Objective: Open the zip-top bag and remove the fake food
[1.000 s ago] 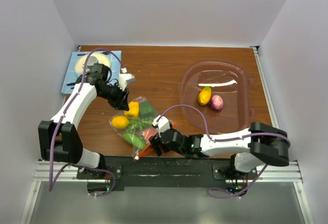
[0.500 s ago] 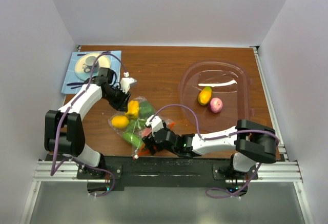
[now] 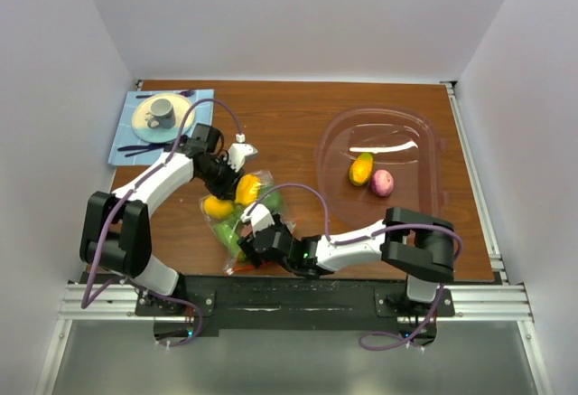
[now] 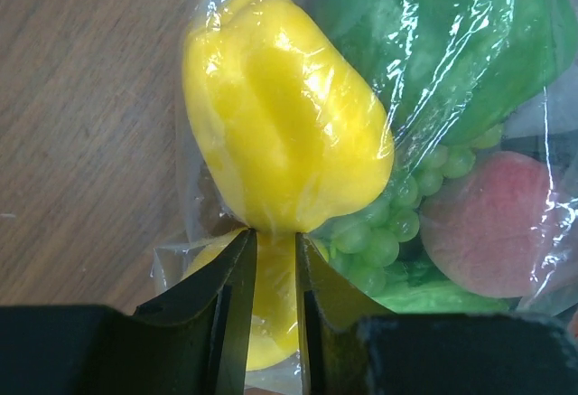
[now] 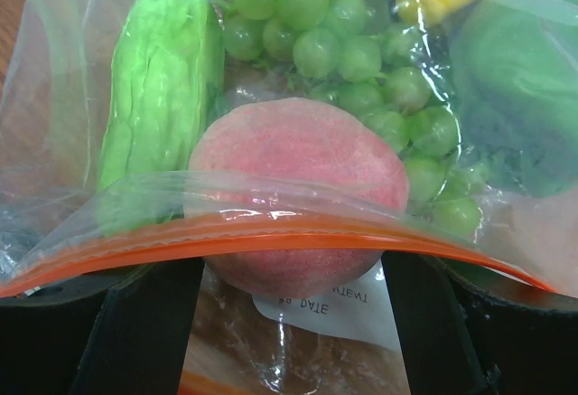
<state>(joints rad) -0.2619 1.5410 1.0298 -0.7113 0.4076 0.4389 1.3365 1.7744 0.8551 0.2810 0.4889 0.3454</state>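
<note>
At the near edge of the table, I am holding the right gripper spread empty at the zip-top bag mouth, fake food lying dead ahead (whether the left gripper is pinching anything, I cannot tell).

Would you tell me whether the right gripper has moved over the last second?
Yes: the right gripper has slid left, away from the tub.

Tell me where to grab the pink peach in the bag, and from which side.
Grip the peach across its round middle, probably coming through the opening under the orange zip strip. It lies nearest that edge, between the right gripper's open fingers; grapes crowd its far side.
</note>
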